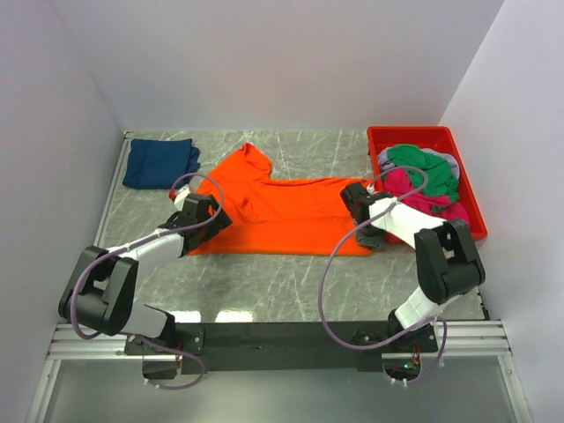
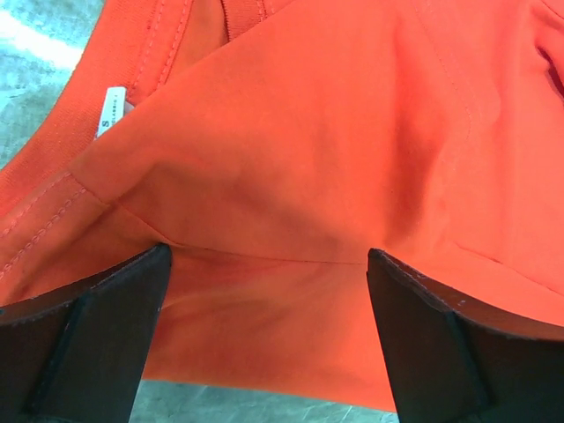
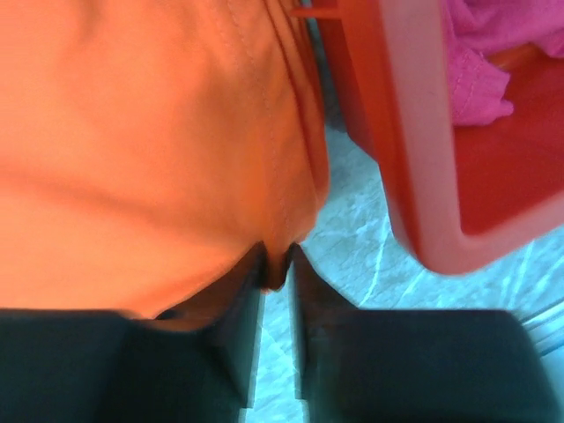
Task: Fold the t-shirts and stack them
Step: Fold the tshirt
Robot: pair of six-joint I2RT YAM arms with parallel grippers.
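Far left corner of the bench (image 1: 291, 282): navy shirt (image 1: 159, 163), folded into a small rectangle, lying flat, just beyond the left claw.

Middle of the bench: orange shirt (image 1: 273, 211), spread out w/ the collar at the left end and the body running across to the right, its near hem roughly parallel to the near edge.

Left claw (image 1: 207, 211) sits on the shirt's left side, near the left sleeve. In the left wrist view it is released (image 2: 269, 300): the two dark fingers (image 2: 88, 335) stand wide apart w/ a soft ridge of orange cloth lying btwn them, not pinched. White size tag (image 2: 110, 110) reading "S" shows inside the collar at the upper left of that view.

Right claw (image 1: 357, 201) is at the shirt's right end, just beside the red bin (image 1: 407, 130). In the right wrist view it is clenched (image 3: 275, 269), a small nip of the orange shirt's edge caught btwn the fingertips, grey bench showing below.

Far right corner: the red bin, its long side along the right edge. Inside, bunched in a heap: green shirt (image 1: 414, 160) on top toward the far end, grey shirt (image 1: 448, 163) beside it, pink shirt (image 1: 401, 183) underneath and toward the near end. The bin's wall and a bit of pink cloth show at the right of the right wrist view.
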